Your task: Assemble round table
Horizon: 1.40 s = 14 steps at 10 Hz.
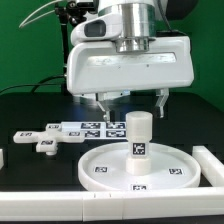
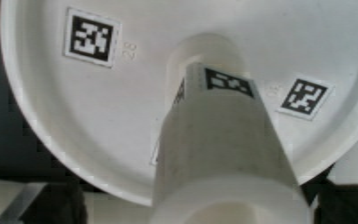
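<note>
Thick smooth white plastic cylinder leg [image 1: 138, 133], upright on rimmed round disc [image 1: 166, 158]

no words or brand names can be read anywhere, just a tiny number beside a tag on the disc. the only other signs are small black-and-white square tags [image 2: 92, 40], coded patterns rather than letters. they sit on the round disc [image 1: 112, 157], the upright leg [image 1: 138, 130], the cross-shaped piece [image 1: 43, 141], and in two rows on the marker board [image 1: 90, 127].

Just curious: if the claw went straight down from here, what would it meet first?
Likely the short leg standing upright on the round disc, right below the open claw; depth is hard to judge.
</note>
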Each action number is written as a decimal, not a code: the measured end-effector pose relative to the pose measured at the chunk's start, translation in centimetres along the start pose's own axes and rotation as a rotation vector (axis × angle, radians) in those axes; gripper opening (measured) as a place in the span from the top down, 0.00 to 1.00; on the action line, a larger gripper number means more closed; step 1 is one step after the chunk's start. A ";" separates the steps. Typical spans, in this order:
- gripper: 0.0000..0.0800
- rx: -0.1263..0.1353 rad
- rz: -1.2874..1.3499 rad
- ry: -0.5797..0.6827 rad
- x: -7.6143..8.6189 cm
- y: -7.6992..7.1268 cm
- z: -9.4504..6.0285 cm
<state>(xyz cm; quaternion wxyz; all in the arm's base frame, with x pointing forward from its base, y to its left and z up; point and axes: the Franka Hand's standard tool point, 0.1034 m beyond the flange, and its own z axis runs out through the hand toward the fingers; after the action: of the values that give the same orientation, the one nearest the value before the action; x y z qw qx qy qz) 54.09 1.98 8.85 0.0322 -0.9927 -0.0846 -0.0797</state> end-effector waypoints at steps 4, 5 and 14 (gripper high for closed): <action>0.19 0.051 -0.008 -0.162 0.6 -0.5 0.8; 0.19 0.052 -0.012 -0.167 0.4 -0.1 1.1; 0.49 0.049 0.003 -0.165 0.5 0.1 1.1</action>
<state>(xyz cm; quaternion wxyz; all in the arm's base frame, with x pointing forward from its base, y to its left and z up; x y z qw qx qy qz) 54.73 2.08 7.87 0.0495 -0.9949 -0.0876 0.0044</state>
